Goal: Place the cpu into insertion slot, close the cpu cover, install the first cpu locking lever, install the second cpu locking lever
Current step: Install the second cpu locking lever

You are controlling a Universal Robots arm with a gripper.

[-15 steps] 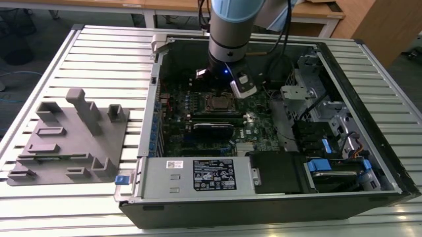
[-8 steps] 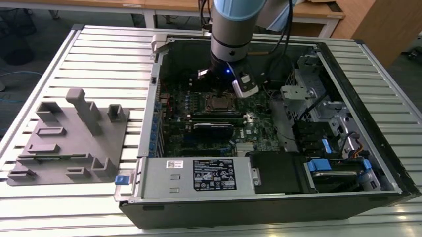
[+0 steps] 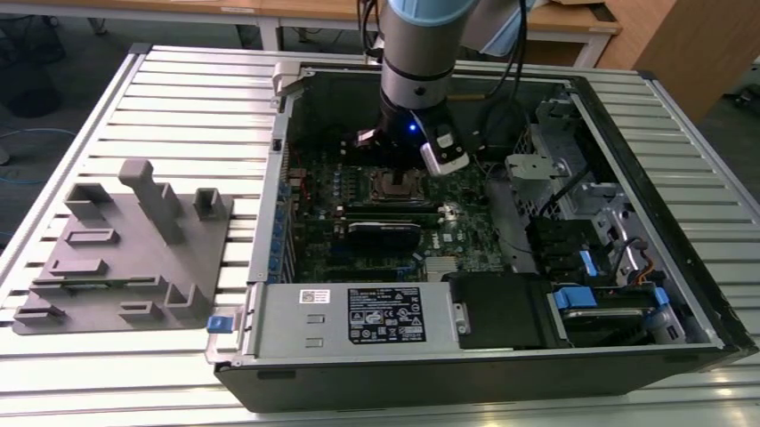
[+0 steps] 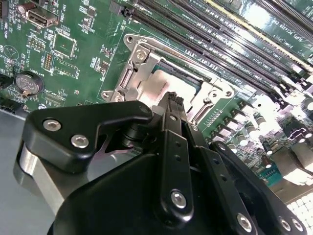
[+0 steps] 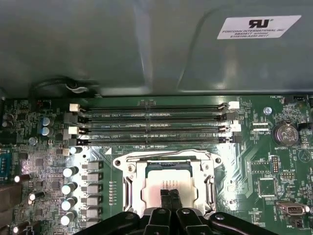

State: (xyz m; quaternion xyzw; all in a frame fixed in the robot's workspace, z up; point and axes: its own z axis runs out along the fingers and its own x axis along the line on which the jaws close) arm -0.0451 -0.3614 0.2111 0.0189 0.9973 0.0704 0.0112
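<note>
While the cpu (image 5: 168,180) is already lying in the insertion slot (image 5: 128,188) beneath the cpu cover (image 5: 168,157), the gripper (image 5: 170,195) is hovering over it, fingertips pressed together.

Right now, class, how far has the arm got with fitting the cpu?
The cpu already sits in the insertion slot with the cpu cover down around it. The tool, fingers together, hovers at the chip's edge, holding nothing. Whether either locking lever is latched cannot be told.

Robotics lab or workshop: ribbed aluminium-profile desk (image 3: 178,98), open black desktop computer case (image 3: 475,374), grey 3D-printed fixture block (image 3: 125,258), wooden office tables (image 3: 297,13) behind, grey floor.
</note>
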